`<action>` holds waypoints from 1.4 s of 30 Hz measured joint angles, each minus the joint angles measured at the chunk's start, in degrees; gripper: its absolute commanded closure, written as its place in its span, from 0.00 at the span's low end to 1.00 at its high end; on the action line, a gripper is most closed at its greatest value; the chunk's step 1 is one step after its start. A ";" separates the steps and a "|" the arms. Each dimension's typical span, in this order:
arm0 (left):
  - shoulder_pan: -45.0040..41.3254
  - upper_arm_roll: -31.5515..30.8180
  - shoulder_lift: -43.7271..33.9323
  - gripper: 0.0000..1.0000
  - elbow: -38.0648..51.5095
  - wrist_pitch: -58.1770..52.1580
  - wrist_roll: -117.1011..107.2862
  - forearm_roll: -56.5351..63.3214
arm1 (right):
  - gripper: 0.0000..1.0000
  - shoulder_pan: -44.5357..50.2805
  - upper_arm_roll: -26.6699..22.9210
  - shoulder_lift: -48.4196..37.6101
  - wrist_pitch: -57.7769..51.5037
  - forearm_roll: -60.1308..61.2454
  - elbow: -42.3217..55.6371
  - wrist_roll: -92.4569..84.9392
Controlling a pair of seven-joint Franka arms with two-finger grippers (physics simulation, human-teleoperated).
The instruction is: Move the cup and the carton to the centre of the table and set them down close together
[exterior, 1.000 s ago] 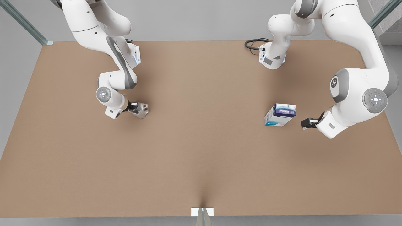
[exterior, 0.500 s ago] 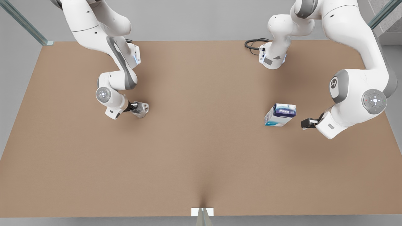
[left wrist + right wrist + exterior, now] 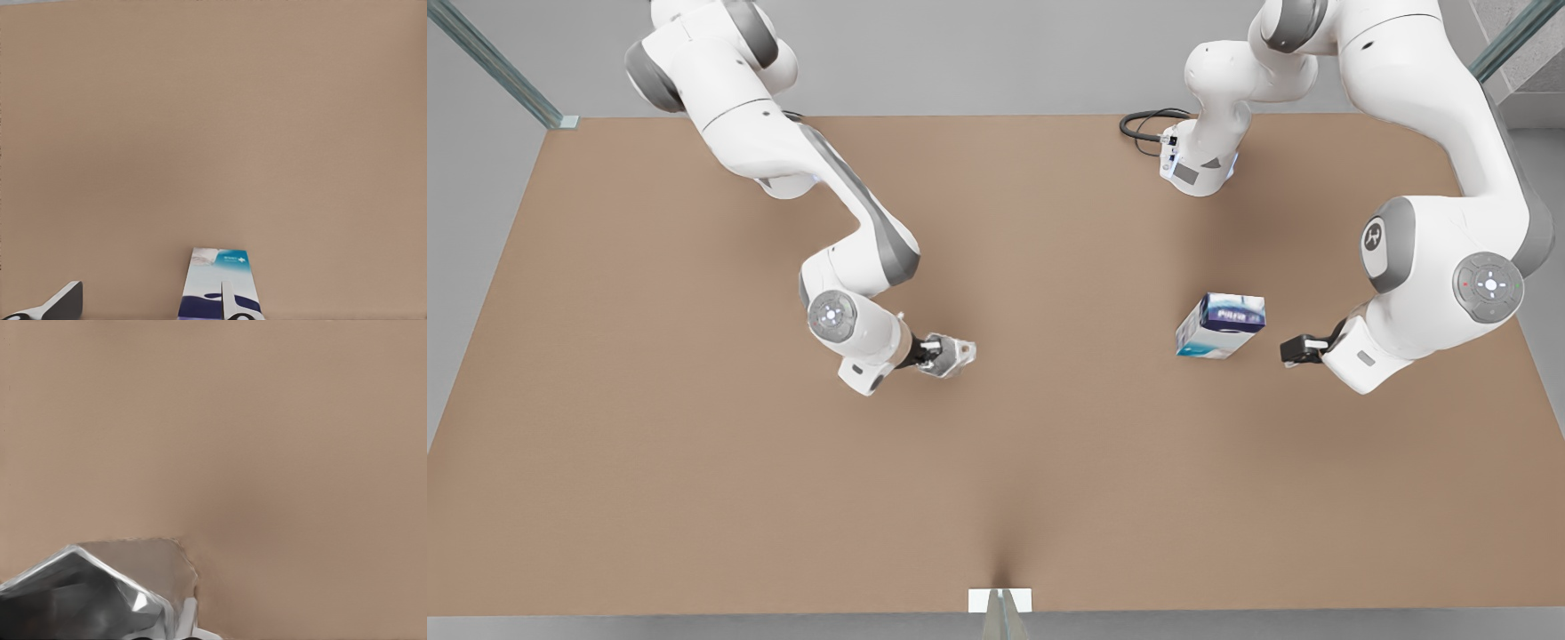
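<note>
The silvery faceted cup (image 3: 953, 354) is held just left of the middle of the tan table (image 3: 996, 480) in the front view, my right gripper (image 3: 930, 354) shut on it. In the right wrist view the cup (image 3: 100, 587) looms shiny and close. The white carton (image 3: 1221, 326) with its dark blue band stands on the front view's right side. My left gripper (image 3: 1291, 348) waits just beyond it on that side, apart from it and open. Through the left wrist view the carton (image 3: 213, 277) appears past one of the two spread fingertips (image 3: 67, 300).
A black cable (image 3: 1145, 124) loops at the table's far edge beside an arm base (image 3: 1197, 169). A small white marker (image 3: 1000, 600) sits at the near edge. Open tabletop lies between the cup and the carton.
My right gripper has carried the cup toward the front view's right and slightly nearer, closer to the table's middle. The left arm and the carton have stayed put.
</note>
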 measured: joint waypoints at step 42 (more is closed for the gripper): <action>-0.29 0.69 -27.34 0.00 -55.72 32.51 -70.14 -12.01 | 0.00 11.03 -17.85 2.23 -0.87 0.57 14.38 2.36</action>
